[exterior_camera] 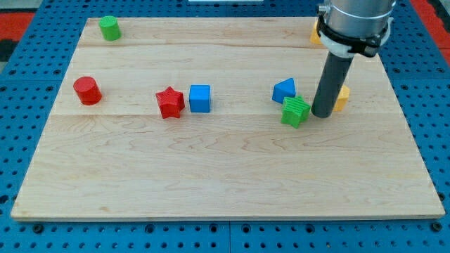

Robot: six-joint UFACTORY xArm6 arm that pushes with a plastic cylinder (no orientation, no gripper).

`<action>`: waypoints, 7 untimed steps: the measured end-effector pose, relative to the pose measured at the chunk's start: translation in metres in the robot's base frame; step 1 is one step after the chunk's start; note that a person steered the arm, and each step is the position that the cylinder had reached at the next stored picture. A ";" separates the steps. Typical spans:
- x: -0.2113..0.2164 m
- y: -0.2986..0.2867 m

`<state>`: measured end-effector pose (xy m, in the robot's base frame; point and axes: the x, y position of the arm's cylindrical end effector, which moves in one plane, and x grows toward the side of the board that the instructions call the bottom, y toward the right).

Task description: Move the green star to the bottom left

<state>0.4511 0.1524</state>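
Grey metallic cylindrical arm housing [354, 17] above the wooden board [225, 169], black collar with a thin white band beneath it, straight matte dark rod [332, 81], flat blunt my tip [323, 114]

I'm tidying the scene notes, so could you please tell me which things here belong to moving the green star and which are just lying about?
In the job:
green star
my tip, just to the star's right

Lying about:
blue triangle
blue cube
red star
red cylinder
green cylinder
two yellow blocks, partly hidden
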 end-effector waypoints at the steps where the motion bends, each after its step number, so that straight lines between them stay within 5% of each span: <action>1: 0.035 0.006; 5: 0.051 0.000; 7: 0.005 0.008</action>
<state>0.4564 0.1607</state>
